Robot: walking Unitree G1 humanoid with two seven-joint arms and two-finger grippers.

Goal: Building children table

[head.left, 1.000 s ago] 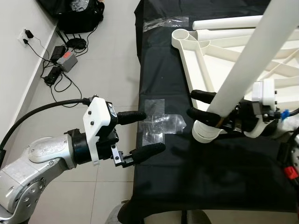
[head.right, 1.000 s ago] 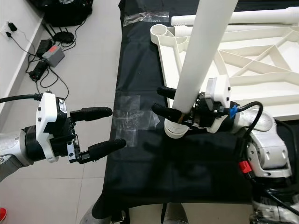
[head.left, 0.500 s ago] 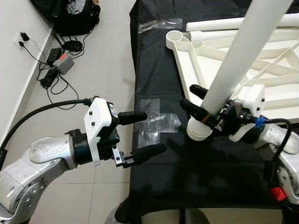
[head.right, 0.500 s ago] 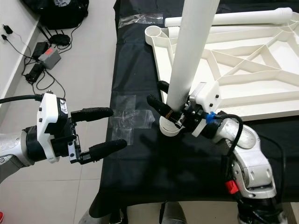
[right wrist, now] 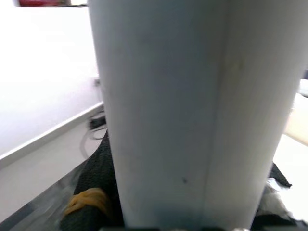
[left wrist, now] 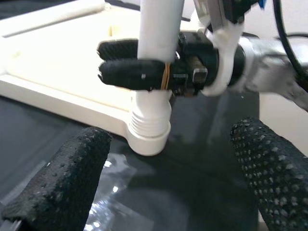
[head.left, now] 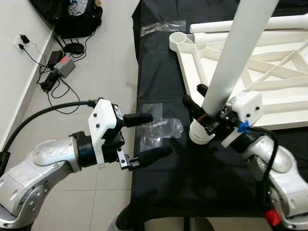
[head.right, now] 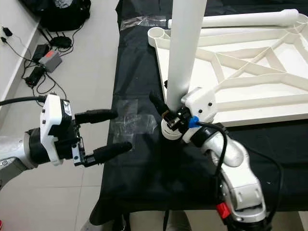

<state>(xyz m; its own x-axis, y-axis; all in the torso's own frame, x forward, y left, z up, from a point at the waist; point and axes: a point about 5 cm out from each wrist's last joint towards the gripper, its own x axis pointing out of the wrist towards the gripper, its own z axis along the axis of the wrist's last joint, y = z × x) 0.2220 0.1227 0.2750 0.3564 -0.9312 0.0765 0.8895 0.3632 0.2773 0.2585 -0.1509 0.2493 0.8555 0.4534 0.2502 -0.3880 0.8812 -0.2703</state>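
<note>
My right gripper is shut on a long white table leg, near its ribbed lower end. The leg stands upright, its ribbed end in the frame's near left corner socket. The white tabletop frame lies underside up behind it, with a round corner socket at its far left. In the left wrist view the ribbed end sits in the frame's round corner socket, and the right fingers clamp the leg. My left gripper is open at the table's left edge, holding nothing.
A second white leg lies along the frame's far side. Strips of clear tape lie on the cloth: some by my left gripper, one at the back. On the tiled floor to the left are cables, a power adapter and a black bag.
The right gripper has turned about the leg, whose lower end has stayed in the corner socket. The left gripper has stayed open in the same place.
</note>
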